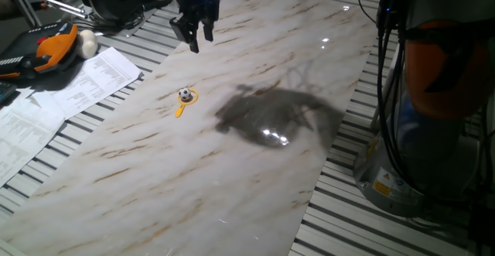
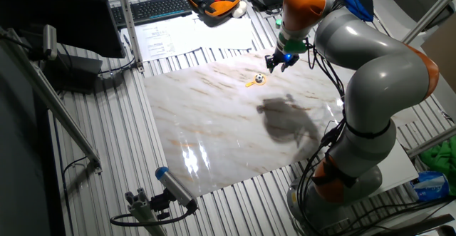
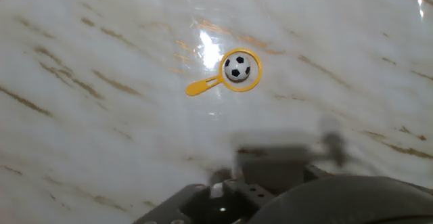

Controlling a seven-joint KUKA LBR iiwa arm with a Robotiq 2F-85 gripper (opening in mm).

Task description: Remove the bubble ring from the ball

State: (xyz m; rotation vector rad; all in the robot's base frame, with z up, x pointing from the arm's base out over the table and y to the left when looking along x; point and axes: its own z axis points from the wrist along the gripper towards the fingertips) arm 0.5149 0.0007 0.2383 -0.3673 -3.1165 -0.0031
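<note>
The black two-finger gripper (image 1: 196,35) hangs in the air above the marble-patterned tabletop sheet (image 1: 255,179), its fingers pointing down and standing apart with nothing between them. It is clear of the sheet and holds nothing. In the other fixed view the gripper (image 2: 279,64) sits at the end of the grey and orange KUKA arm (image 2: 356,58), which bends over the sheet from its base at the table's edge.

The small white ball with dark patches, like a miniature football (image 1: 185,95), lies on the sheet near the gripper but well below it and apart from it. Around that ball lies the thin orange-yellow plastic bubble ring (image 3: 254,76), flat on the sheet; the hand view shows the ball (image 3: 237,68) sitting inside the loop, and the ring's short straight handle sticking out away from the ball. In the other fixed view the ball (image 2: 259,78) and ring (image 2: 252,83) show just beside the gripper.

Further from the ball, the arm's dark shadow (image 1: 271,113) falls on the sheet. Beyond the sheet's edge, printed paper sheets (image 1: 62,93) lie on the slatted table, with an orange-and-black tool (image 1: 42,51) and a plain whitish ball (image 1: 87,45) touching it.
</note>
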